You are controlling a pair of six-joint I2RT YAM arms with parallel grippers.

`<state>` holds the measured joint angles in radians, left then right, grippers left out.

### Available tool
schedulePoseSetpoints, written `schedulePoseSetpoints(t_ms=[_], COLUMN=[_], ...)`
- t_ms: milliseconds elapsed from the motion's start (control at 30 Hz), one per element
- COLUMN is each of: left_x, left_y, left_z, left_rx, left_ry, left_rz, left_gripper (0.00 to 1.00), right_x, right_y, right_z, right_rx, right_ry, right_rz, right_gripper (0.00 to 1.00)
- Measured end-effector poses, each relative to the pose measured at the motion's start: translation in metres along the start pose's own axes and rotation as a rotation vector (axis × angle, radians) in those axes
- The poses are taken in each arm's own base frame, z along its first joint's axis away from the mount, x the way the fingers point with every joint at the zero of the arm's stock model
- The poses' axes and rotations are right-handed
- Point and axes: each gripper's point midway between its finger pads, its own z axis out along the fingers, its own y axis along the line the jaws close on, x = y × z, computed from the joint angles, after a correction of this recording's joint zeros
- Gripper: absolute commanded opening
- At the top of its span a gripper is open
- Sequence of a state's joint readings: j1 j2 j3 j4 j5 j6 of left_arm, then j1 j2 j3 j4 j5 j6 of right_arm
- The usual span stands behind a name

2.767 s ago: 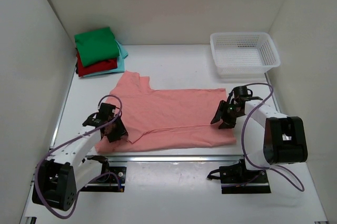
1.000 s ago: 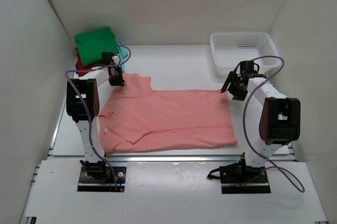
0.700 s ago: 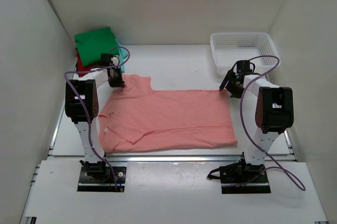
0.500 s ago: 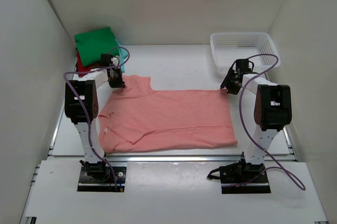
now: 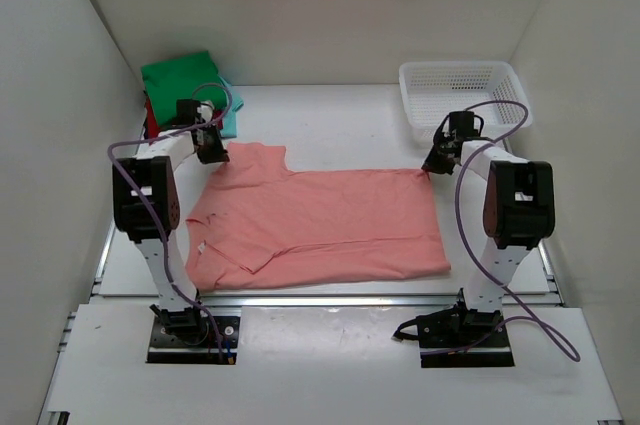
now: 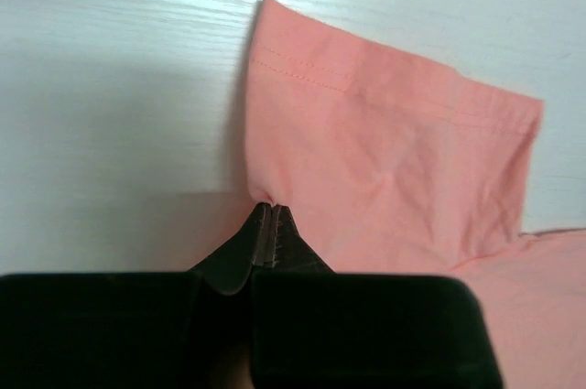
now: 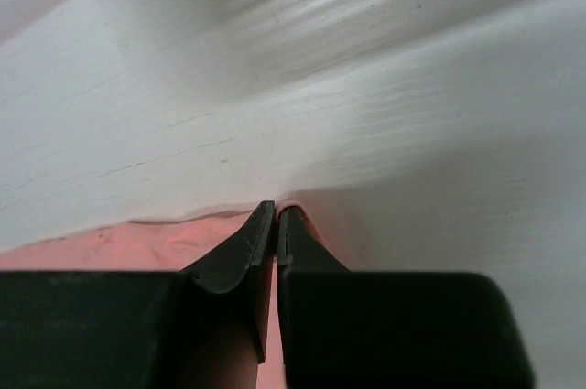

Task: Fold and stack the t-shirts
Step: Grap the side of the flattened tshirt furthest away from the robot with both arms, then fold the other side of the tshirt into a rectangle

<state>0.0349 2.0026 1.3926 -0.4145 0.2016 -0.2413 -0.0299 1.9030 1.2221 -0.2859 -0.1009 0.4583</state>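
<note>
A salmon-pink t-shirt [image 5: 320, 220] lies spread across the table, folded lengthwise. At its far left sleeve, my left gripper [image 5: 211, 154] is shut on the cloth edge [image 6: 265, 195]; the sleeve [image 6: 385, 160] fans out beyond the fingertips. My right gripper [image 5: 431, 167] is shut on the shirt's far right corner [image 7: 291, 210], with pink cloth pinched between the tips. A folded stack sits in the far left corner: a green t-shirt [image 5: 180, 83] on top, red [image 5: 150, 125] and light teal [image 5: 230, 117] ones beneath.
A white plastic mesh basket [image 5: 462, 100] stands at the far right, just behind my right gripper. White walls enclose the table on three sides. Both arm bases are bolted at the near edge.
The right gripper closed on the shirt's far right corner. The left gripper, now shut too, shifted slightly left and away with the sleeve edge.
</note>
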Motion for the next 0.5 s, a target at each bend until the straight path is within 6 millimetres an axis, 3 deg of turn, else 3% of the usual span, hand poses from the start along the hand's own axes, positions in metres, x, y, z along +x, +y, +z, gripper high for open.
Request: schedulePoseSetpoints(t_ms=[100, 267, 400, 500], left_x=[-0.011, -0.004, 0.024, 0.056], left_y=[0.007, 0.012, -0.001, -0.009], left_z=[-0.024, -0.070, -0.089, -0.096], left_rx=[0.021, 0.054, 0.093, 0.113], left_ry=[-0.059, -0.120, -0.117, -0.088], left_rz=[-0.046, -0.090, -0.075, -0.070], left_gripper=[0.00, 0.00, 0.00, 0.00], right_x=[-0.007, -0.024, -0.021, -0.010], right_y=[0.003, 0.005, 0.006, 0.003], right_z=[-0.013, -0.046, -0.061, -0.069], right_rx=[-0.055, -0.141, -0.177, -0.186], right_ry=[-0.035, -0.113, -0.129, -0.118], right_rz=[-0.001, 0.015, 0.011, 0.007], right_gripper=[0.00, 0.00, 0.00, 0.00])
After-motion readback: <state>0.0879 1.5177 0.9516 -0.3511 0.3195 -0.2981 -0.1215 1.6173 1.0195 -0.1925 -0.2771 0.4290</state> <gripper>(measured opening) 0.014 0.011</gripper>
